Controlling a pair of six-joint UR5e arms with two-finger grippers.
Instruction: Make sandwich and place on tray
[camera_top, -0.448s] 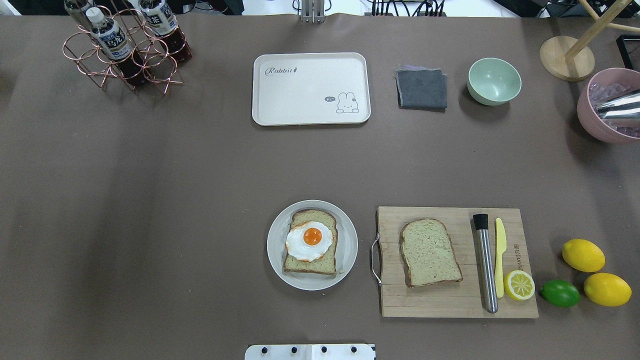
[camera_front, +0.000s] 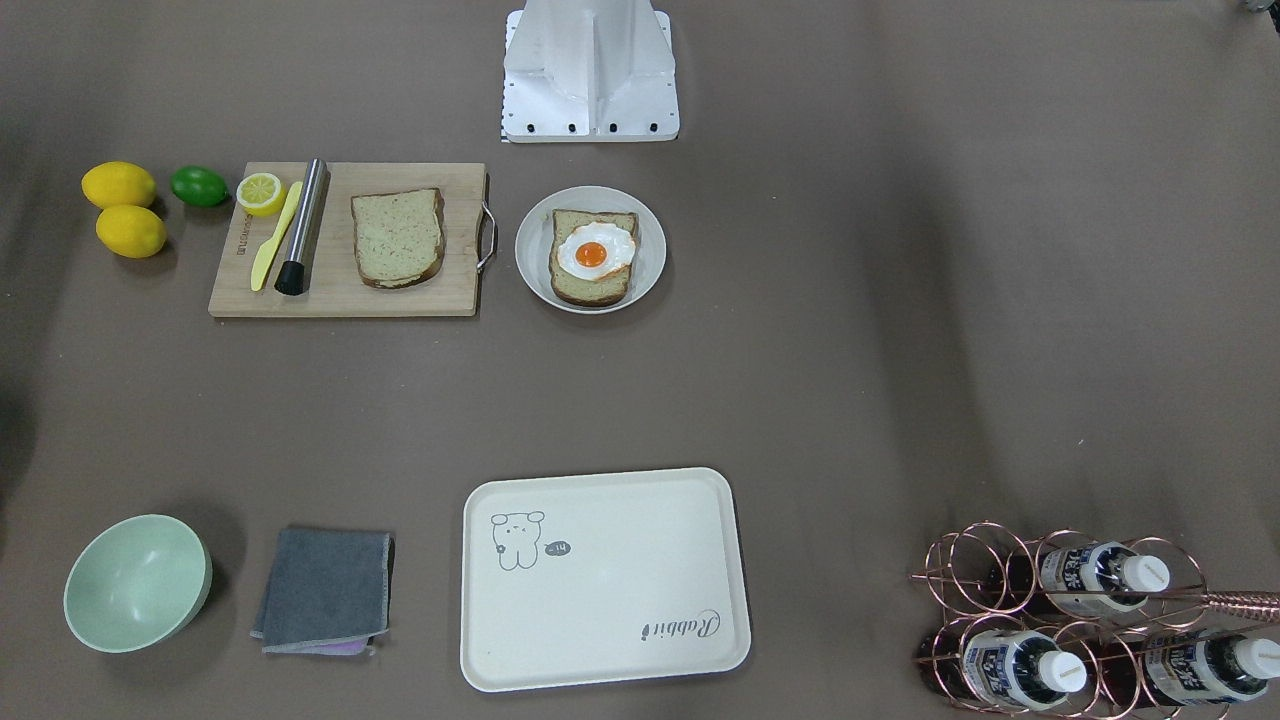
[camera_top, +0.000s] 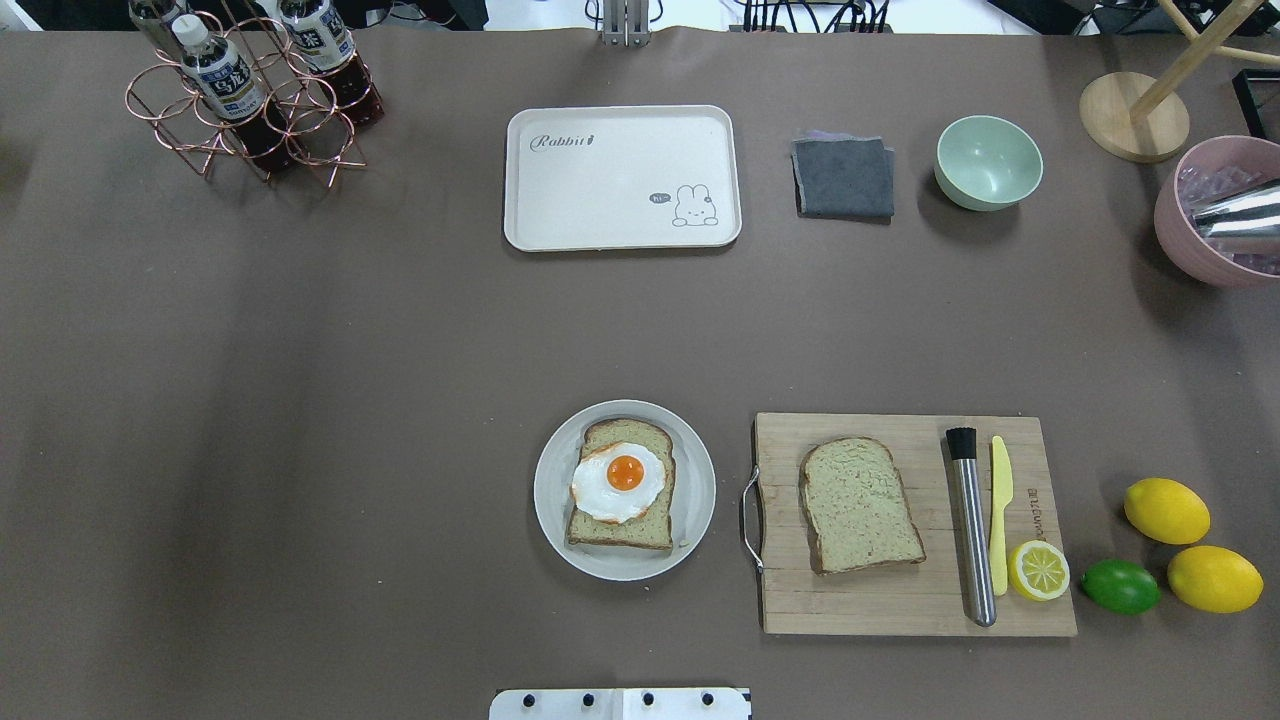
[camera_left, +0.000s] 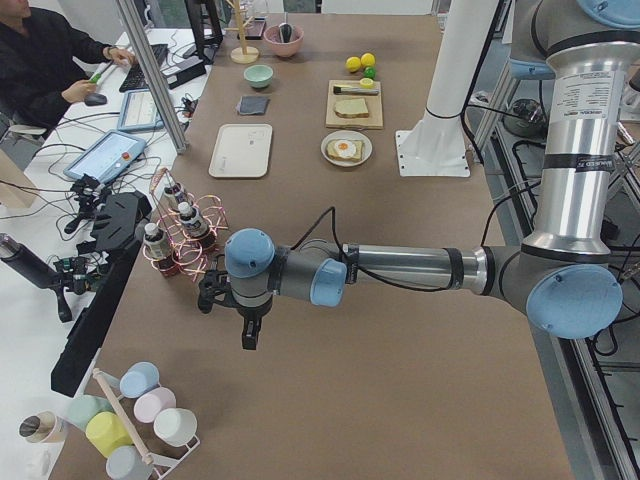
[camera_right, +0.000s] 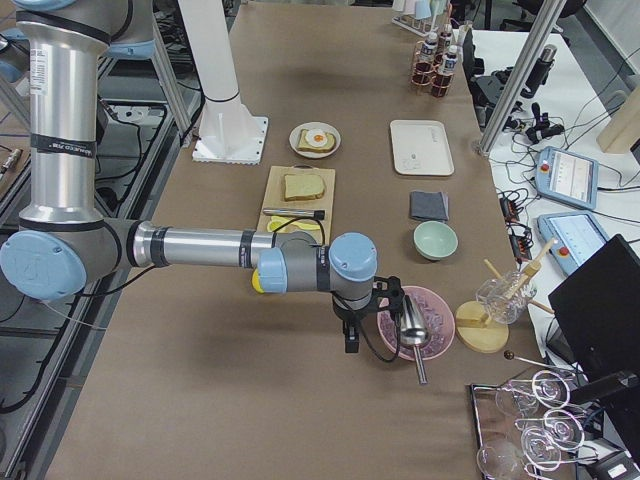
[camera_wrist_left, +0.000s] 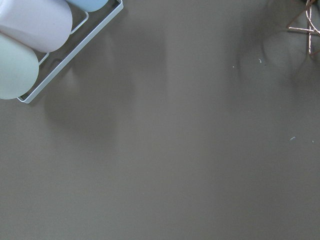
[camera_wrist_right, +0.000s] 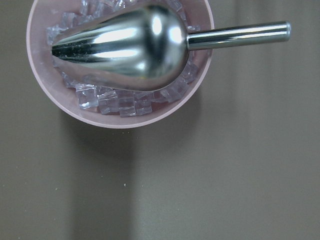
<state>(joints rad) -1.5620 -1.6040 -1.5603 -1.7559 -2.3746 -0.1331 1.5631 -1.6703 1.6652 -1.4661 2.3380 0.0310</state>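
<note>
A round pale grey plate near the front middle holds one bread slice with a fried egg on top. A second bread slice lies apart on the wooden cutting board. The cream tray lies empty at the far middle. Neither gripper shows in the overhead or front views. My left gripper hangs over bare table near the bottle rack. My right gripper hangs beside the pink bowl. I cannot tell whether either is open or shut.
The board also holds a steel muddler, a yellow knife and a lemon half. Lemons and a lime lie to its right. A grey cloth, green bowl, bottle rack and ice bowl with scoop stand around.
</note>
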